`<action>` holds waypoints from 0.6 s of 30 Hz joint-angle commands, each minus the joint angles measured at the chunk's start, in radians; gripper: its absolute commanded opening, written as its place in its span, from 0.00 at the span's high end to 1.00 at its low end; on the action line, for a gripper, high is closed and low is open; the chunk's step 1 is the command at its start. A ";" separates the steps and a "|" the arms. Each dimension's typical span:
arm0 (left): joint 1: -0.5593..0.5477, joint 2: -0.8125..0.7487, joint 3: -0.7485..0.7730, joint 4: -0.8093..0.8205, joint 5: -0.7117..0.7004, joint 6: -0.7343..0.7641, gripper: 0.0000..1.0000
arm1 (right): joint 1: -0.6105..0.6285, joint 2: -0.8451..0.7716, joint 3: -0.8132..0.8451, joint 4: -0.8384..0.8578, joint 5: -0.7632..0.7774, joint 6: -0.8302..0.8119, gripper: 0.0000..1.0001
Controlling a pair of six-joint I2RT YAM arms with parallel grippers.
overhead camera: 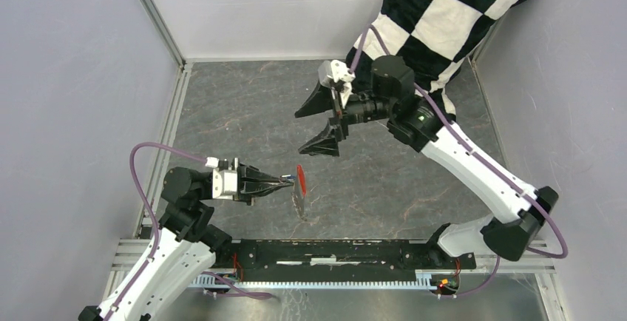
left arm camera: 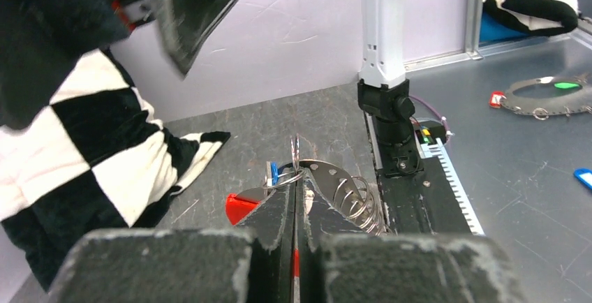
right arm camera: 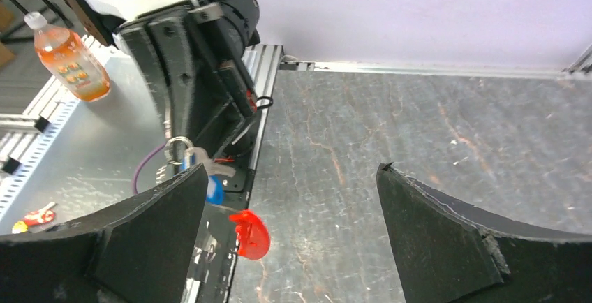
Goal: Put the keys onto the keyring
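My left gripper (overhead camera: 287, 182) is shut on the keyring (overhead camera: 299, 191) and holds it above the table's near middle. In the left wrist view the thin metal ring (left arm camera: 296, 175) sticks out from the closed left gripper (left arm camera: 299, 190), with a blue key head (left arm camera: 274, 172) on it, the red tag (left arm camera: 241, 207) to the left and a silver plate with wire coils (left arm camera: 349, 193) to the right. My right gripper (overhead camera: 299, 134) hangs open just behind the ring, not touching it. In the right wrist view the right gripper (right arm camera: 293, 172) stands wide, with the red tag (right arm camera: 252, 234) and blue key (right arm camera: 215, 190) near its left finger.
A black-and-white checkered cloth (overhead camera: 444, 18) lies at the back right, under the right arm. The black base rail (overhead camera: 333, 258) runs along the near edge. Off the table stand an orange bottle (right arm camera: 70, 55) and a metal ring with coloured tags (left arm camera: 548, 97).
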 commanded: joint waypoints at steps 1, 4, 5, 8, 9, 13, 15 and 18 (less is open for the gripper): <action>0.002 -0.011 -0.001 -0.016 -0.114 -0.045 0.98 | 0.014 -0.113 -0.035 -0.022 0.018 -0.146 0.02; 0.002 -0.003 0.004 -0.040 -0.156 -0.045 0.98 | 0.037 -0.160 -0.079 -0.032 0.041 -0.183 0.04; 0.001 0.001 0.005 -0.045 -0.160 -0.042 0.98 | 0.049 -0.159 -0.072 -0.066 0.049 -0.207 0.07; 0.002 0.015 0.013 -0.058 -0.187 -0.034 0.98 | 0.110 -0.125 -0.006 -0.217 0.103 -0.321 0.15; 0.002 0.022 0.016 -0.065 -0.192 -0.033 0.98 | 0.135 -0.116 0.010 -0.255 0.144 -0.346 0.16; 0.002 0.055 0.042 -0.099 -0.163 -0.022 0.98 | 0.236 -0.076 0.069 -0.372 0.293 -0.451 0.22; 0.002 0.062 0.052 -0.117 -0.154 -0.007 0.98 | 0.262 -0.073 0.079 -0.385 0.329 -0.467 0.26; 0.002 0.061 0.059 -0.136 -0.157 0.018 0.98 | 0.268 -0.076 0.090 -0.386 0.339 -0.473 0.31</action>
